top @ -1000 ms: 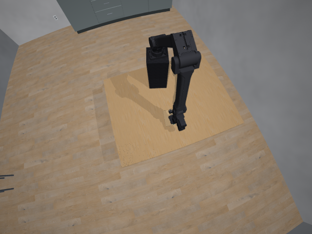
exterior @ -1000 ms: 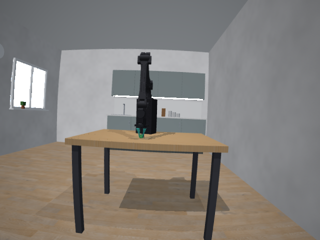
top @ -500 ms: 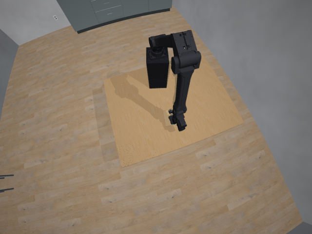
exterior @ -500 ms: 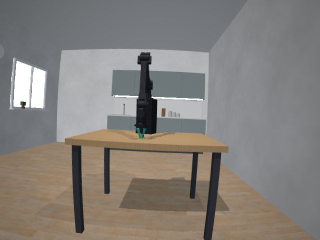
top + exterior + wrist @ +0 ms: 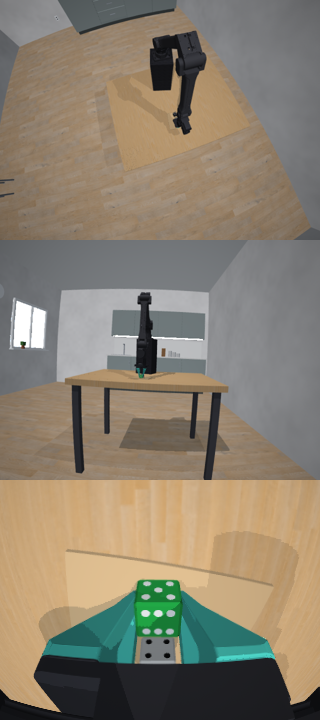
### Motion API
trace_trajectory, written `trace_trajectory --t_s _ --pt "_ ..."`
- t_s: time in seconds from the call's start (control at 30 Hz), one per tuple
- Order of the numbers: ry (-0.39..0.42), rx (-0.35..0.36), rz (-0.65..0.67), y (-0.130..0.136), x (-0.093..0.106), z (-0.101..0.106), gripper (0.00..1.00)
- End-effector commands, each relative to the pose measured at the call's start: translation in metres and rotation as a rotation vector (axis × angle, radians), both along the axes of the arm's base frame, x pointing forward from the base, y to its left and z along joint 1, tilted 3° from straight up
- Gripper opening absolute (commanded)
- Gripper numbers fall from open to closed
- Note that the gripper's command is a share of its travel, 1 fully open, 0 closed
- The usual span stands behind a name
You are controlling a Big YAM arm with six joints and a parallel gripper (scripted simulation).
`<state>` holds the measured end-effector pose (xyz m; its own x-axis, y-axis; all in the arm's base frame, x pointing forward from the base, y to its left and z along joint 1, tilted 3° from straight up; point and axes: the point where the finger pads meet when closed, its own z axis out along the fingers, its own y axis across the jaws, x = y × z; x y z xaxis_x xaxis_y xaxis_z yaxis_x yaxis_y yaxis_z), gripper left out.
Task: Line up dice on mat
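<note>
Dice first: a green die (image 5: 158, 603) sits clamped between the teal fingers of the hand (image 5: 159, 634), which are narrowed onto its two side faces. In the wrist view its near face shows six white pips in two rows of three, and its upper face shows five. Just behind it, deeper between the fingers, a grey die (image 5: 159, 650) shows a face with four dark pips. Whether the grey die is touching the green one, or lying on the surface under the hand, cannot be told.

Below and beyond the hand lies the mat (image 5: 94, 576), a pale tan sheet nearly the same colour as the bench (image 5: 200, 494); its far edge runs as a thin line across the wood. The green die hangs over the mat. From the exterior view the die (image 5: 141, 375) is low, close to the bench (image 5: 180, 384) surface, but contact cannot be judged.

In the top view a black die (image 5: 174, 113) with white pips stands on the far part of the mat (image 5: 171, 123), just left of the arm's forearm (image 5: 186, 95) and slightly nearer the base (image 5: 161, 69) than the hand (image 5: 178, 125).

Nothing in view serves as a container on the bench. Three small canisters (image 5: 173, 354) and a brown box (image 5: 163, 352) stand on the distant kitchen counter, their contents unseen. No readable writing or brand marks appear anywhere.
</note>
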<state>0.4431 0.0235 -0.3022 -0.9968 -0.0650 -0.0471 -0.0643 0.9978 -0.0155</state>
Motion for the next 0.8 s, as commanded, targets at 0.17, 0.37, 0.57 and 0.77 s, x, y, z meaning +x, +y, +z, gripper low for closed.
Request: trace_trajectory --t_s 0.17,0.37,0.57,0.77 --pt "-0.047 0.004 -0.008 -0.0055 0.0257 0.0192 0.2" --pt "-0.047 0.004 -0.008 -0.0055 0.0258 0.0191 0.2" --pt "-0.046 0.004 -0.008 -0.0055 0.0244 0.0183 0.2" --pt "-0.041 0.003 -0.008 -0.0057 0.0219 0.0127 0.2"
